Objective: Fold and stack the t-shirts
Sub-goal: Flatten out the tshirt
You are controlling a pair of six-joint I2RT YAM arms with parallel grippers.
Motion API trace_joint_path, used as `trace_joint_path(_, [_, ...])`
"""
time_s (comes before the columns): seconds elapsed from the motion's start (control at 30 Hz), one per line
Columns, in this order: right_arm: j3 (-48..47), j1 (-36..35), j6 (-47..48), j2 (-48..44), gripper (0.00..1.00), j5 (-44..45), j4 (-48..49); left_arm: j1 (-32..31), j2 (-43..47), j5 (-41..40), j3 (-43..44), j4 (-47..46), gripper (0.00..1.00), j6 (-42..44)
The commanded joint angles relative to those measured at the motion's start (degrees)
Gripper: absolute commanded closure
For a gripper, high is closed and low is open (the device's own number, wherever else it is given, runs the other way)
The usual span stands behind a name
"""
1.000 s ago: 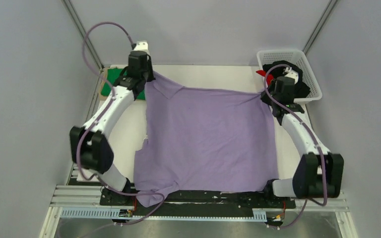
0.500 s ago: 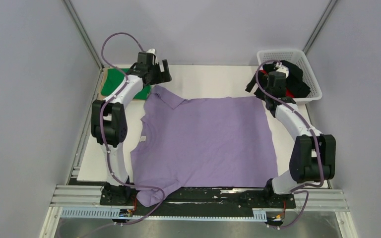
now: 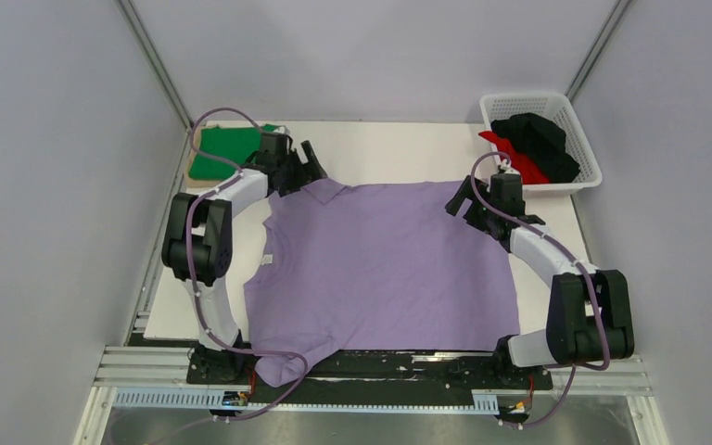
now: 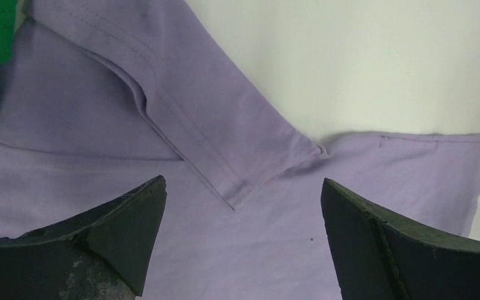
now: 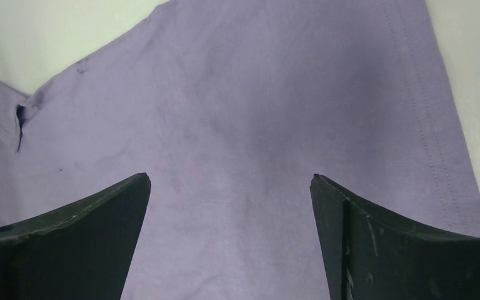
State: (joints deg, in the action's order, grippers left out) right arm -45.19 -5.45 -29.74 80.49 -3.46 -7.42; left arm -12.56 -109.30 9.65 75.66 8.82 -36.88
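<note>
Purple shirt [image 3: 385, 269]: it lies spread flat on the table [image 3: 399, 148], under both grippers and reaching back toward the arm bases. One sleeve hangs over the near edge on the left side.
Lie of the shirt: its far edge runs straight from one gripper to the other. The long axis seems to go left to right, but I cannot be sure from above.
Left gripper [image 3: 311, 165]: the fingers are spread and hold nothing. They hover directly over a stitched flap, either collar or sleeve.
Right gripper [image 3: 459, 199]: it is also spread and empty, above the far right corner. A sewn hem runs just to its outer side.
Nearer arm: neither, since each stands at its own far corner.
Coming move, as I judge: each pinches the cloth directly below it, then draws it toward the bases.
Green shirt [image 3: 227, 148]: folded on the tan board [image 3: 192, 176], just outward of the left gripper, close beside the purple cloth.
Basket [image 3: 579, 125]: beyond and outward of the right gripper and apart from it, holding a black shirt [image 3: 542, 139] and a red shirt [image 3: 510, 148].
In the way: nothing is between fingers and cloth, though the left gripper might catch the green shirt.
</note>
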Motion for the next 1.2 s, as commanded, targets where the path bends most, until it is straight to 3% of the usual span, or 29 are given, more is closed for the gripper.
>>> trace_joint_path(0.0, [-0.37,0.00,-1.20,0.02,0.00,-1.38,1.72,-0.22,-3.31,-2.15,0.80,-5.01,0.00,-4.23])
trace_joint_path(0.2, [-0.69,-0.04,-0.84,1.19,0.00,-0.66,1.71,-0.24,-7.35,-3.70,2.34,-6.68,0.00,-6.00])
trace_joint_path(0.8, [-1.61,-0.01,-0.35,4.45,0.00,0.04,1.22,-0.27,-12.14,2.81,2.91,-18.69,0.00,-12.21])
trace_joint_path(1.17, [-1.65,0.00,0.46,4.16,0.00,1.77,0.74,-0.27,-18.65,3.86,9.70,-23.30,0.00,-13.89])
